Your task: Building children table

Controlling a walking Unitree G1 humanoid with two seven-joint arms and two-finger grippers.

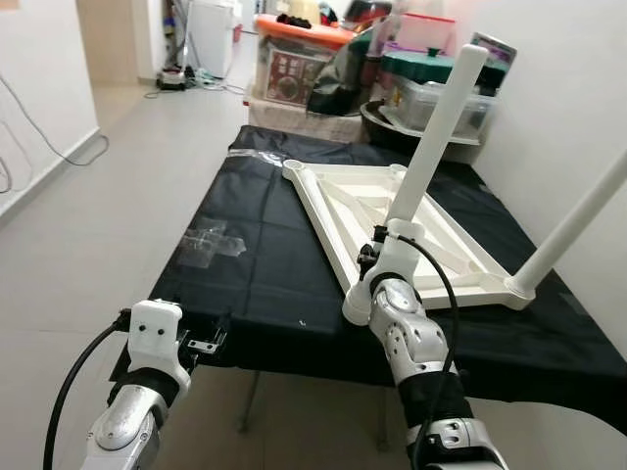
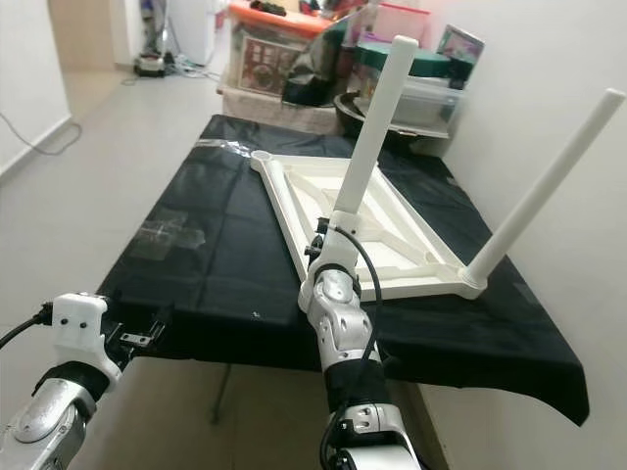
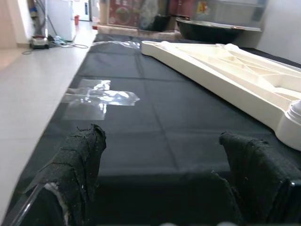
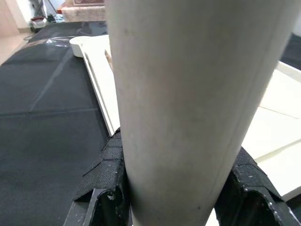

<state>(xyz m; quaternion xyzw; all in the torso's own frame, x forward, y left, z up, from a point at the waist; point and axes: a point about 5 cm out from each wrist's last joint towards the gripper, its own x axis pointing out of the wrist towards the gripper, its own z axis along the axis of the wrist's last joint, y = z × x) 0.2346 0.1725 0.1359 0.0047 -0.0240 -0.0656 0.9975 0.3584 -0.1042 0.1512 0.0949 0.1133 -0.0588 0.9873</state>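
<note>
Upside down on the black-draped counter (image 1: 245, 284), the white tabletop (image 1: 345, 206) of a children's table lies with its ribbed underside facing up, its long sides running away from the robot toward the storage boxes (image 1: 294, 69) at the far end. The right tool (image 4: 176, 186) is clamped around a white leg (image 1: 431, 137) low on its shaft, black pads pressed to both sides of the tube; the leg stands over the tabletop's near corner, leaning slightly to the right as it rises. A second leg (image 2: 544, 186) is already seated in the near right corner and slants up toward the wall. The left tool (image 3: 164, 183) hovers at the counter's near edge, fingers spread wide and empty, with the tabletop's near corner socket (image 3: 296, 110) just ahead and to its right. By these pictures, the coming move depends on keeping the held leg's long axis in line with the socket beneath it; the right arm is plainly the nearer one for that job.
</note>
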